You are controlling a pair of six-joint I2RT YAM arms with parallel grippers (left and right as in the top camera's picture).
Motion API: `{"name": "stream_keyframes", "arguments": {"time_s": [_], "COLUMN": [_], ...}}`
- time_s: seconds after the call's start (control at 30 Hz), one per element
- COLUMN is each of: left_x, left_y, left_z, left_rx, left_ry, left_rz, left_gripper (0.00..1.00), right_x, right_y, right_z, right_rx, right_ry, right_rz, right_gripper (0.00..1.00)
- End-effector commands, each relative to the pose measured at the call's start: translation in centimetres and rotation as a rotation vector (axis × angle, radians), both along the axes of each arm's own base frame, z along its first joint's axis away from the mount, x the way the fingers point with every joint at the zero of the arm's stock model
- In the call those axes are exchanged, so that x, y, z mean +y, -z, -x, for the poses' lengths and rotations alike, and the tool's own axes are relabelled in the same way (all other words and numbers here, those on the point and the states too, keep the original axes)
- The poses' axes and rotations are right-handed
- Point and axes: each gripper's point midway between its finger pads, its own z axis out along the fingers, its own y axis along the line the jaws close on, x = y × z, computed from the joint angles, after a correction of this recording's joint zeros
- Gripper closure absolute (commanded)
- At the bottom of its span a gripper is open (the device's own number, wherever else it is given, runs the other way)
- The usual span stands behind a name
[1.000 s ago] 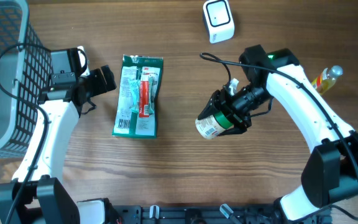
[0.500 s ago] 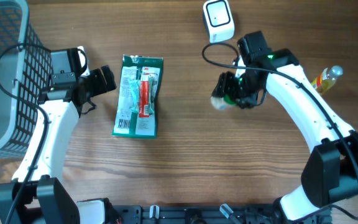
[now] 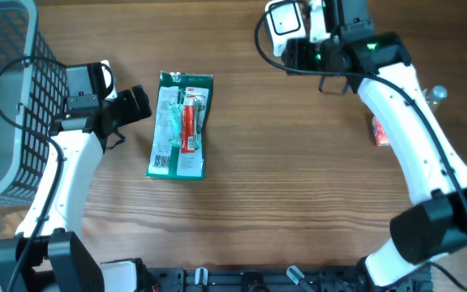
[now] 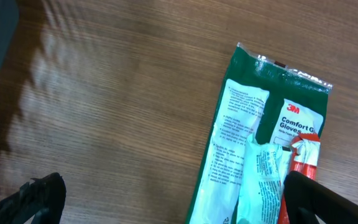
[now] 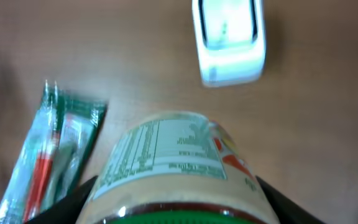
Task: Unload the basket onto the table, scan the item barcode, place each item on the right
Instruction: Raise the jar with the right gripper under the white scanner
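my right gripper [image 5: 176, 208] pinches the round green-lidded jar [image 5: 173, 165] near the white plastic scanner [image 5: 229, 40]; its label print is too blurred to read. my left gripper [image 3: 136, 105] stands spread.

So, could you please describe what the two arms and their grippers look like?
Both arms have smooth white links joined by black joint housings. The left arm carries a thin black cable looping beside it. The right arm has a similar cable and a small green light. The left gripper and right gripper are black, with blocky fingers.
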Motion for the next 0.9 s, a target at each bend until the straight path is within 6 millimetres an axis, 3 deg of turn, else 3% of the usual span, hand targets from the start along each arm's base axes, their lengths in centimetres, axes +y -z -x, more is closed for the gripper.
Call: {"name": "stream_keyframes", "arguments": {"time_s": [0.0, 0.2, 0.37, 0.47, 0.87], "left_x": [0.1, 0.1, 0.1, 0.0, 0.0], "left_y": [-0.4, -0.4, -0.4, -0.4, -0.4], "left_z": [-0.3, -0.2, -0.3, -0.2, -0.2], "left_rx": [-0.013, -0.012, -0.013, -0.012, -0.012], "left_ry": [0.014, 0.014, 0.014, 0.014, 0.014], "left_rz": [-0.001, -0.001, -0.001, -0.001, -0.001], "left_gripper": [0.00, 0.00, 0.00, 0.00, 0.00], "right_x": [-0.4, -0.2, 0.7, 0.5, 0.8], "right_y": [1.8, 5.2, 6.6, 6.4, 8.3], "right_z": [-5.0, -13.0, -16.7, -18.2, -20.6], "right_rx": [-0.109, -0.320, -0.456, -0.531, -0.665], "right_ry": [0.055, 0.154, 0.171, 0.190, 0.200], "right_rz": [0.067, 0.086, 0.035, 0.002, -0.048], "right_gripper": [0.84, 0.85, 0.90, 0.96, 0.94]}}
